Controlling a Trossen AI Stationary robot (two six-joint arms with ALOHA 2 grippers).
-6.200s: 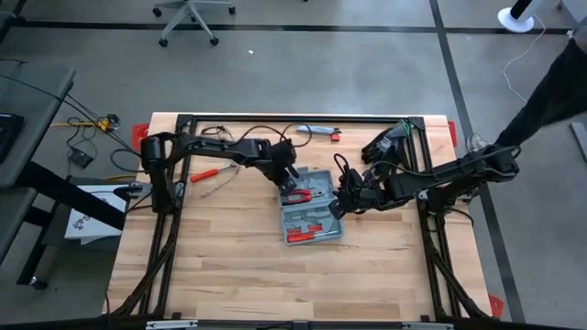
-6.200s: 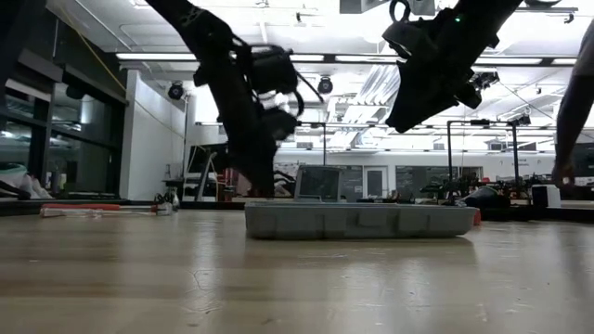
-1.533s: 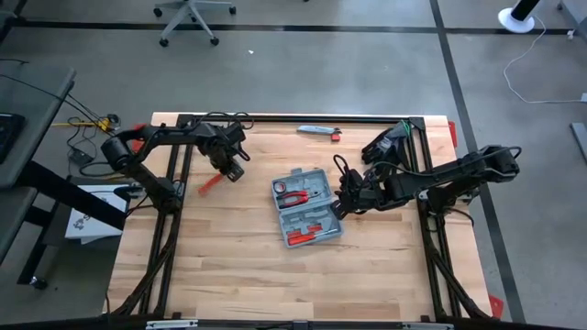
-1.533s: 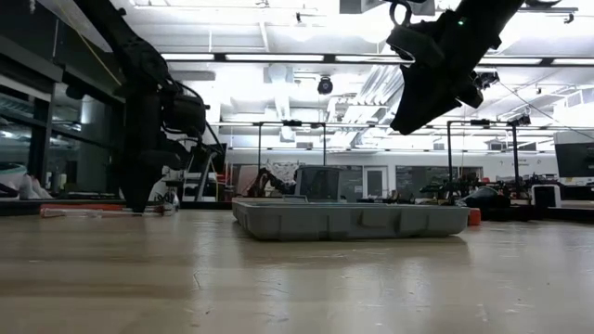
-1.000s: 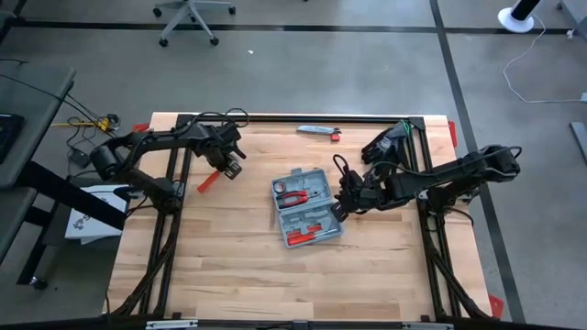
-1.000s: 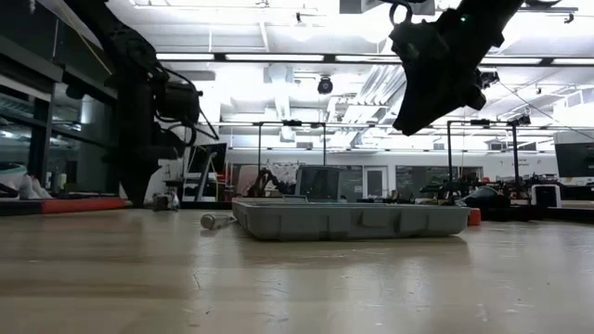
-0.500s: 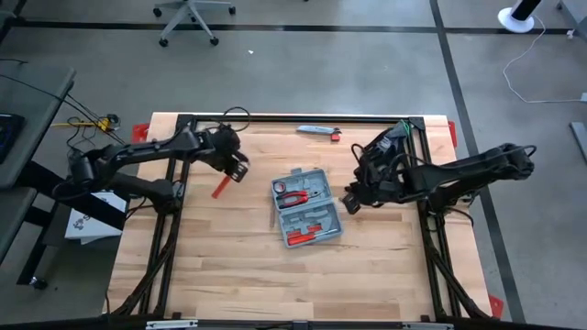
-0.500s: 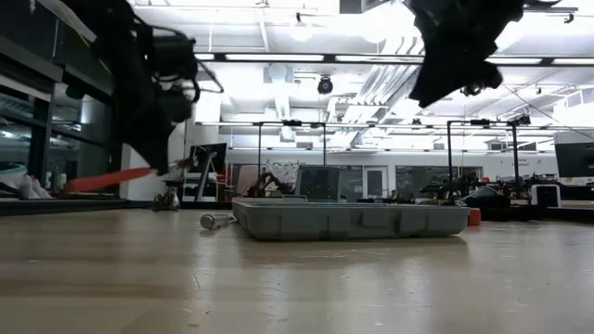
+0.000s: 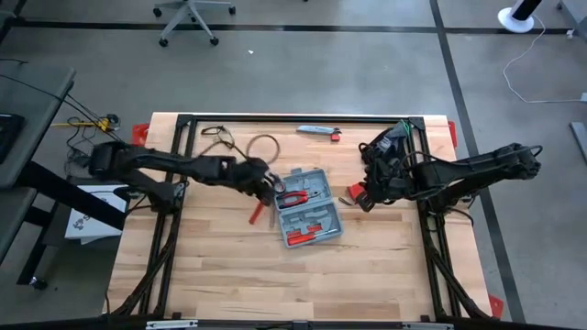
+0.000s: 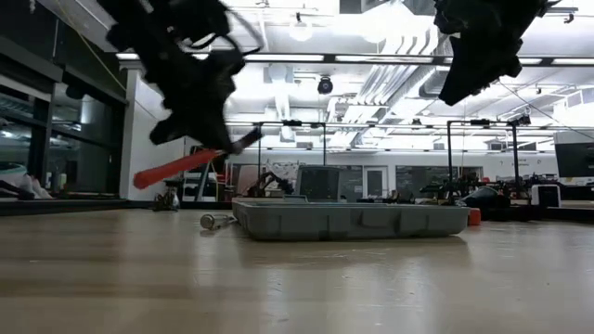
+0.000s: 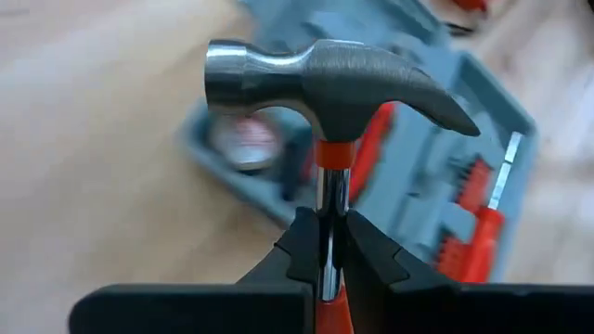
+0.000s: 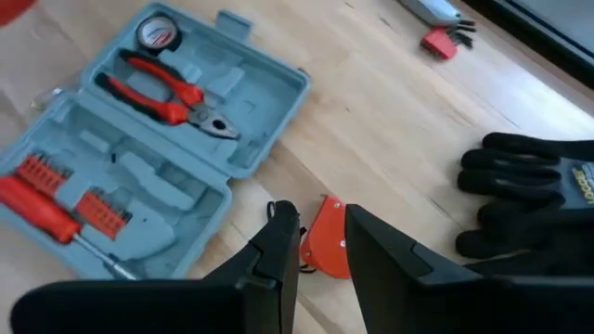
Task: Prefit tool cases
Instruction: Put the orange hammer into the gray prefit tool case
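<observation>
- Grey-blue tool case (image 9: 307, 208) lying open near the middle of the wooden bench (image 9: 229, 275), both halves flat, moulded recesses facing up.
- In the case: red-handled pliers (image 12: 167, 91) and a round gauge-like item (image 12: 158, 35) in one half, a red-handled screwdriver (image 12: 51, 223) and red bits (image 12: 42, 172) in the other.
- Left gripper (image 9: 266, 183) raised just beside the case's left edge, jaws clamped on the shaft of a hammer (image 11: 325, 83) right below its steel head; red handle (image 10: 176, 167) slanting down and away, clear of the bench.
- Right gripper (image 12: 320, 246) hovering above the bench to the right of the case, apart from it, jaws narrowly parted and gripping nothing.
- Small orange-red piece (image 12: 327, 239) on the bench directly beneath those jaws.
- Black gloves (image 12: 529, 199) resting near the bench's far right corner.
- Slim grey tool with a red end (image 9: 318, 131) along the far edge.
- Loose cable loops (image 9: 240, 144) on the far left part of the bench.
</observation>
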